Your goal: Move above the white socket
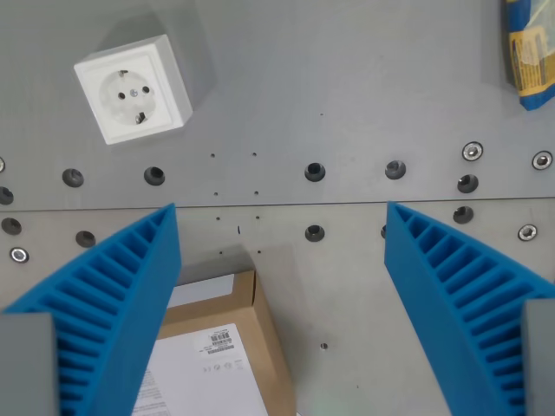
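The white socket (133,87) is a square box with a round two-pin outlet on top. It sits on the grey metal table at the wrist view's upper left. My gripper (279,212) is open and empty, its two blue ribbed fingers (121,295) spread wide at the bottom of the view. The socket lies up and to the left of the gap between the fingers, apart from both.
A brown cardboard box with a white label (221,347) lies under the left finger at the bottom. A blue and yellow packet (529,52) is at the top right edge. Rows of bolt holes (315,172) and a plate seam cross the table.
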### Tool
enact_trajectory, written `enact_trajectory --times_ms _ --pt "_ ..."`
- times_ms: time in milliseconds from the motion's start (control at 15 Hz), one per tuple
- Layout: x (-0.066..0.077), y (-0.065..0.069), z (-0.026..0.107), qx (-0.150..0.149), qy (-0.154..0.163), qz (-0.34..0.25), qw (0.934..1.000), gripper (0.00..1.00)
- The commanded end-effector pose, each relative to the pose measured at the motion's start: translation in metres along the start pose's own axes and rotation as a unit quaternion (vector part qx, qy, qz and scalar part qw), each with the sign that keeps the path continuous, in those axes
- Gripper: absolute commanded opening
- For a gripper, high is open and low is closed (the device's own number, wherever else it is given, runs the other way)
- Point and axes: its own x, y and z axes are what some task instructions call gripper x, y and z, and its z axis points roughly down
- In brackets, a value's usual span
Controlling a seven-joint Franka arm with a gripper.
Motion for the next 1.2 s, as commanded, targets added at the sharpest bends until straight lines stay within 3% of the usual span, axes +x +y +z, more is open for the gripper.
enact_trajectory --times_ms 67,400,1200 --pt "-0.001 -0.007 0.011 -0.005 0.031 -0.018 0.9994 1.00" --pt "-0.001 -0.018 0.032 -0.009 0.047 -0.030 0.9984 1.00" --pt "0.005 -0.052 0.089 -0.013 0.037 -0.064 0.9972 1.00"
